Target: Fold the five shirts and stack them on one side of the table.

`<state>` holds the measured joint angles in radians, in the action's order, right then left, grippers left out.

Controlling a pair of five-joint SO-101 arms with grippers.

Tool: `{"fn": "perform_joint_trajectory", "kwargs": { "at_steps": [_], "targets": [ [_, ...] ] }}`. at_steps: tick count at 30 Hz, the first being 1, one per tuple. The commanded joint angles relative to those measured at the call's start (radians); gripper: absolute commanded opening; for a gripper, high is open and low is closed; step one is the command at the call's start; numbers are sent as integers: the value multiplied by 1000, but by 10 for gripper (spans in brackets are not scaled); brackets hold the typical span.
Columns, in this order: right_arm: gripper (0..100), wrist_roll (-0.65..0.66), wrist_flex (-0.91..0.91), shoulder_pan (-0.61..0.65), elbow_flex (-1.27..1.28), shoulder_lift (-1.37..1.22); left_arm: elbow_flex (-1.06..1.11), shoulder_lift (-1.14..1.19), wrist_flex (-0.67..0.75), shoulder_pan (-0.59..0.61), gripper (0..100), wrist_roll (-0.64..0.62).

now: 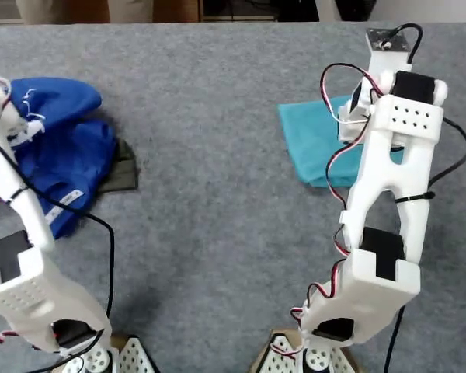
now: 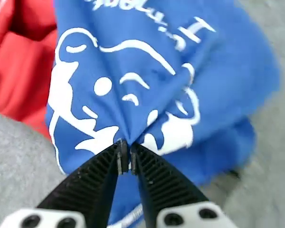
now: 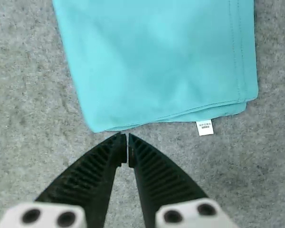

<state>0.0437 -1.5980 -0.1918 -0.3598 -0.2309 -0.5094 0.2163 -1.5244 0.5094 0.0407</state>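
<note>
A crumpled blue shirt point(image 1: 62, 148) with a white print lies at the table's left side. My left gripper point(image 1: 4, 109) stands over it. In the left wrist view the left gripper point(image 2: 127, 159) is shut on a pinched fold of the blue shirt point(image 2: 180, 57), beside a red shirt point(image 2: 19, 61). A folded teal shirt point(image 1: 314, 144) lies at the right, partly under my right arm. My right gripper point(image 1: 356, 116) is above it. In the right wrist view the right gripper point(image 3: 127, 142) is shut, tips above the grey cloth just off the teal shirt's point(image 3: 152, 61) folded edge, near a white tag point(image 3: 205, 128).
A dark olive garment point(image 1: 124, 167) pokes out from under the blue shirt's right side. The grey felt tabletop point(image 1: 217, 194) is bare between the two arms. The table's far edge point(image 1: 217, 23) runs along the back.
</note>
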Motion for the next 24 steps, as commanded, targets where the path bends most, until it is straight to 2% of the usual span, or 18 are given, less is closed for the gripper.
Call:
{"fn": "perform_joint_trajectory", "kwargs": {
  "at_steps": [1,4,8,13,16,18,21,24],
  "targets": [
    [12,9,-6,7,-50,56,-135,-111,-137,-100,19,-5],
    [12,9,-6,7,-50,56,-192,-188,-229,-224,19,-6],
    [12,9,-6,5,-50,56,-147,-332,-236,-434,19,-6],
    [15,18,-38,5,-51,56,103,-552,-235,-775,21,-2],
    [13,71,-49,5,-51,56,305,-662,-235,-973,24,0],
    [16,83,-49,5,-51,56,430,-716,-235,-1065,64,-5],
    [16,132,-52,10,-51,56,568,-782,-233,-1080,168,-6],
    [16,186,-71,27,-51,56,588,-849,-233,-985,229,-6]
  ]
}}
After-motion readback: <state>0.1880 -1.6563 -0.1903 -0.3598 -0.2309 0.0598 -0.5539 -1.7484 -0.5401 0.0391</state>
